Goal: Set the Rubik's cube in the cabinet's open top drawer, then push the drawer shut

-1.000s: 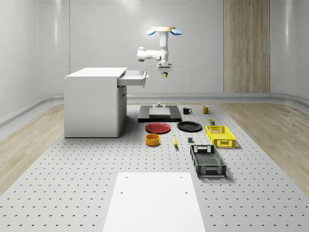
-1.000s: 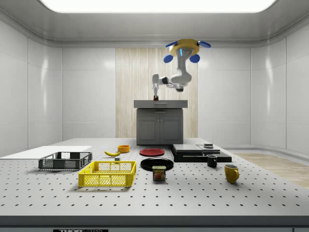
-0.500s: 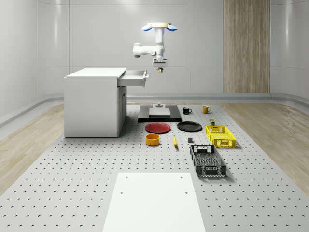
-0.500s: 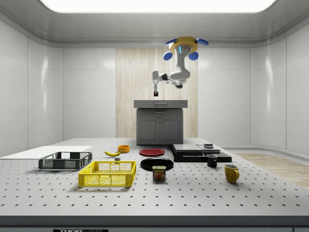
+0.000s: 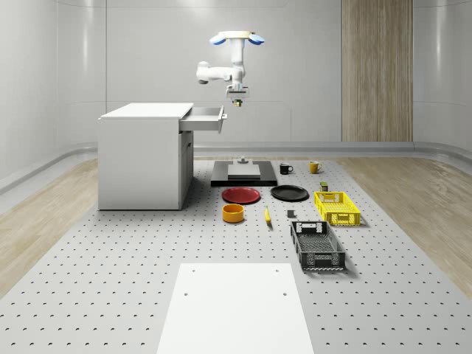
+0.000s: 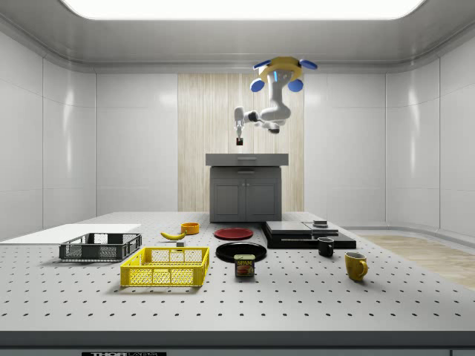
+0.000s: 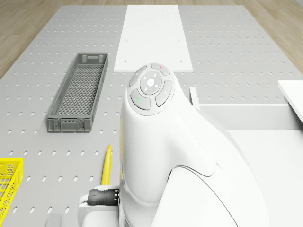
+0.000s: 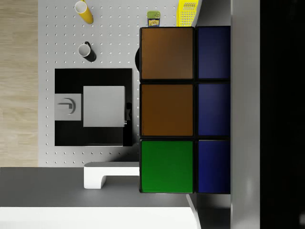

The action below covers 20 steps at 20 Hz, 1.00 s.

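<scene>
The drone [image 5: 236, 38] hovers high above the table [image 5: 133, 295], just beyond the front of the cabinet's [image 5: 144, 158] open top drawer [image 5: 205, 118], with the arm [image 5: 221, 72] bent down from it. The claw [image 5: 236, 102] hangs at the arm's end, pointing downward, above and just to the whole-scene view's right of the drawer's front edge — not touching it. It is closed on the Rubik's cube [image 8: 186, 109], which the wrist view shows pressed close to the camera with brown, green and blue tiles facing it; in the side view the cube [image 6: 239, 141] appears as a small dark block clear of the cabinet top [image 6: 246, 158]. The drawer stands pulled out. Below the claw in the wrist view lie a black base plate [image 8: 93, 107] with a grey block on it, a black mug [image 8: 87, 51] and a yellow mug [image 8: 84, 11] — all on the table, well apart from the cube.
</scene>
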Motion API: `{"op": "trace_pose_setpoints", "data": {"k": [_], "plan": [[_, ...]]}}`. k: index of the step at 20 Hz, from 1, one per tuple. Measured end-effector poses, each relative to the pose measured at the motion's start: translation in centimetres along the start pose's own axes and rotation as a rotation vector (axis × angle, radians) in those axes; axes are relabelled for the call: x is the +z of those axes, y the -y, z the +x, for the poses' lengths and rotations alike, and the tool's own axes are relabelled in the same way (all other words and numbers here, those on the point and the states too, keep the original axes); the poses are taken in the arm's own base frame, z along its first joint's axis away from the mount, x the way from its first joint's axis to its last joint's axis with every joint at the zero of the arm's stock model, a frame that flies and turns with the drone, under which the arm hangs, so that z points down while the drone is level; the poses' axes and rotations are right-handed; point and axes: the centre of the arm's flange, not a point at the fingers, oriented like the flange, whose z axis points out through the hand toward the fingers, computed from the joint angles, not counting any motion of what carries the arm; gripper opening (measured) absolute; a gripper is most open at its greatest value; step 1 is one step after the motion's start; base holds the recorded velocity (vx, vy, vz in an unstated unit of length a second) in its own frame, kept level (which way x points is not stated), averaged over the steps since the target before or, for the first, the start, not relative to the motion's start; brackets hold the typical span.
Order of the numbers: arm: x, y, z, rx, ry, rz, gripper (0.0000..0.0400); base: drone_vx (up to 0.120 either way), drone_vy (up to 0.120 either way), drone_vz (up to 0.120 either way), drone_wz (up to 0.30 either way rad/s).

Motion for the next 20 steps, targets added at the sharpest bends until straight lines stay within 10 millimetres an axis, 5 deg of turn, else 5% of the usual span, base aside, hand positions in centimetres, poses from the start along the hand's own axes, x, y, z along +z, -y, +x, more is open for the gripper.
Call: {"op": "trace_pose_setpoints", "data": {"k": [20], "plan": [[0.00, 0.00, 0.00, 0.000, 0.000, 0.000, 0.0325, 0.000, -0.120, 0.000, 0.000]]}}
